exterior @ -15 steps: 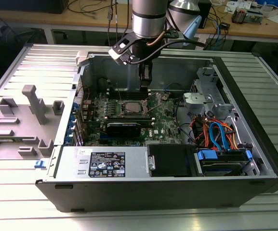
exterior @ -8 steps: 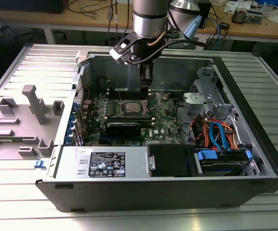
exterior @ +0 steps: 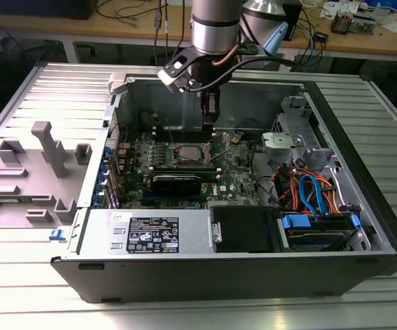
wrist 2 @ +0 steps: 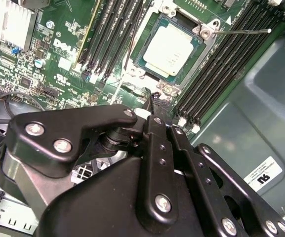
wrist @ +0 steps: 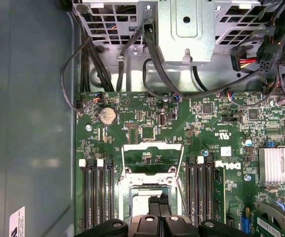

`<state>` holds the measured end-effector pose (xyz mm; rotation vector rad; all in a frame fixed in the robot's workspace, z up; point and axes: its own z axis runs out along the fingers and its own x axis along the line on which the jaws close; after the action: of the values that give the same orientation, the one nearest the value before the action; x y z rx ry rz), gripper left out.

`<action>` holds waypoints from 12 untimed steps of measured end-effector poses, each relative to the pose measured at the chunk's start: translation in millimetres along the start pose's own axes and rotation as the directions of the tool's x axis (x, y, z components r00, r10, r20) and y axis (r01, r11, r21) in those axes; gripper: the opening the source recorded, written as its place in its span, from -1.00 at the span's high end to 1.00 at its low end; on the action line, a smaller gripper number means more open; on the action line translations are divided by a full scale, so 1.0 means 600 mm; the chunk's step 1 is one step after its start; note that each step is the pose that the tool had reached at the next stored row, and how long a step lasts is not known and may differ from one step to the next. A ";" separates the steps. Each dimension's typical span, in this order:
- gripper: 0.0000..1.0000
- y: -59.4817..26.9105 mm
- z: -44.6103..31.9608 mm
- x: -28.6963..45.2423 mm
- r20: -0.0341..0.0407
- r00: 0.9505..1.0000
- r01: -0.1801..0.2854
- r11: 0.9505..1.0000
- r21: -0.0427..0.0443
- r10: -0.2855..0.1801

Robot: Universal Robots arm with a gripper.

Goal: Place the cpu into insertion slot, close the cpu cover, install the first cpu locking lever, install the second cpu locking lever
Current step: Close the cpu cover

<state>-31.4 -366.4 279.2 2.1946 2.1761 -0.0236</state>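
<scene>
In the second wrist view the cpu (wrist 2: 168, 49), a square chip with a dull silver top, lies flat in the insertion slot (wrist 2: 203, 32). Its green edge shows all round. The cpu cover (wrist: 152, 146), a thin silver frame with a square window, stands swung open beyond the slot in the first wrist view. One thin wire locking lever (wrist 2: 241, 31) sticks out free beside the slot. My black gripper (wrist 2: 154, 98) hangs just above the slot's edge, fingers shut together with nothing seen between them. From the exterior view, the gripper (exterior: 210, 122) reaches into the case over the insertion slot (exterior: 188, 152).
Long black memory slots (wrist 2: 221, 69) flank the socket on both sides. A metal drive cage (wrist: 186, 29) and cable bundles (exterior: 308, 192) fill the case's exterior-view right. The power supply (exterior: 150, 234) sits along the near wall. A grey fixture (exterior: 50, 148) stands outside the case.
</scene>
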 end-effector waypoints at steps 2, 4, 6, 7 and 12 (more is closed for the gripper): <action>0.79 0.002 0.000 0.000 0.000 1.000 0.000 1.000 0.000 0.000; 0.79 0.004 0.000 0.000 0.000 1.000 0.000 1.000 0.000 0.000; 0.79 0.006 0.000 0.000 0.000 1.000 0.000 1.000 0.000 0.000; 0.79 0.007 0.000 0.000 0.000 1.000 0.000 1.000 0.000 0.000; 0.79 0.013 0.000 0.000 0.000 1.000 0.000 1.000 0.000 0.000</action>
<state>-23.6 -366.4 279.2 2.1946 2.1761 -0.0236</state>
